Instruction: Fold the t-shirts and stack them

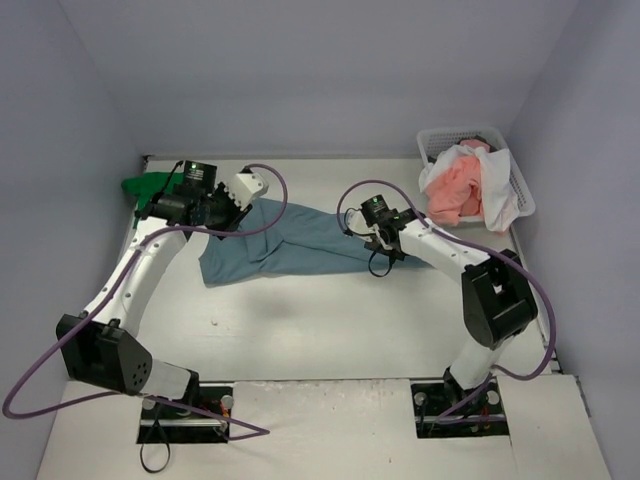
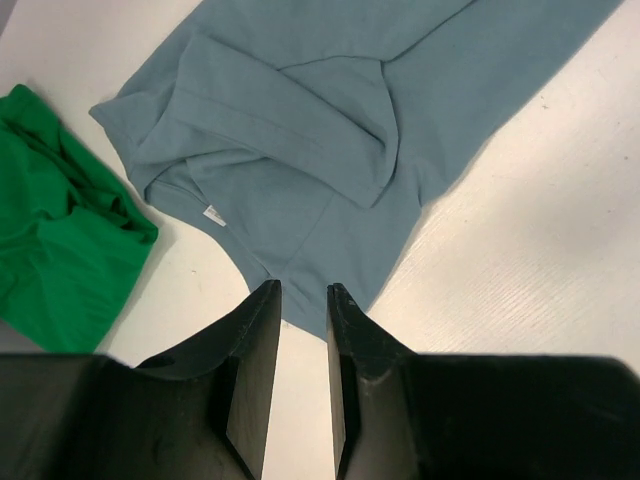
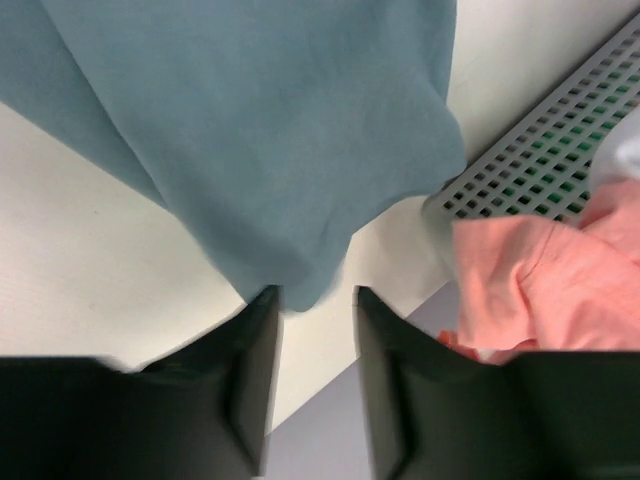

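A light blue t-shirt lies crumpled and partly spread on the table's middle; it also shows in the left wrist view and the right wrist view. A green t-shirt lies bunched at the far left, also in the left wrist view. My left gripper is at the blue shirt's left edge, its jaws narrowly open with the hem well below the tips. My right gripper is open at the shirt's right corner, which hangs by its left fingertip.
A white mesh basket stands at the back right, seen also in the right wrist view. A salmon pink t-shirt and a white t-shirt spill over its rim. Grey walls enclose the table.
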Controlling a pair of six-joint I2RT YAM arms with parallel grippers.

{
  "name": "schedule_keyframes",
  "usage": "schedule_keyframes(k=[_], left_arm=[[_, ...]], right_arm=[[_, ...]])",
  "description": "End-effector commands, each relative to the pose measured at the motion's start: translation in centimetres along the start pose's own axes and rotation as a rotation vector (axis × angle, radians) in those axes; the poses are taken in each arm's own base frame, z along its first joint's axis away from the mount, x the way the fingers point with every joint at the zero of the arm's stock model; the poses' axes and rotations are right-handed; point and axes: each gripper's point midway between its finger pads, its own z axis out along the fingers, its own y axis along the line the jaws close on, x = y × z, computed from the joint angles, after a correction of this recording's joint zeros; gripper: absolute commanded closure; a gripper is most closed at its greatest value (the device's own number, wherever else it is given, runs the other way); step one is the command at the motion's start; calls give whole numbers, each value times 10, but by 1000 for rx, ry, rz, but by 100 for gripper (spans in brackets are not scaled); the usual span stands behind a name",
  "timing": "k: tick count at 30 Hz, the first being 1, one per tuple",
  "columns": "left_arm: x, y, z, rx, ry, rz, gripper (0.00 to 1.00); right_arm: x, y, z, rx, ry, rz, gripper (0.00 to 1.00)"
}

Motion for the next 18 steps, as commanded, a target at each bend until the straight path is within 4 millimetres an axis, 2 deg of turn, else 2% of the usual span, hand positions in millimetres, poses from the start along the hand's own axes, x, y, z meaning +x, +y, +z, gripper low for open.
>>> schedule_keyframes(k=[1,4,6,8,13,18], left_arm=[[-15,4,-14,-9,-55,11,79],[-9,2,-10,-4,-33,3,79],[-5,1,-7,2,-23,-3,79],[-1,-1,-3,6,-14,-16,79],[9,-5,14,24,2,-35,80],[20,-4,42,28,30,-68,83]], right_arm=[[10,-9,-5,48,52,-22,62],[6,-14,-8,58,41,-6,54],[2,-19,-10,70,32,8,54],[-4,-22,-11,72,16,30,55],[-25,-15,-2,-1,-63,83,69],[-44,-10,13,-55,-99,117,70]])
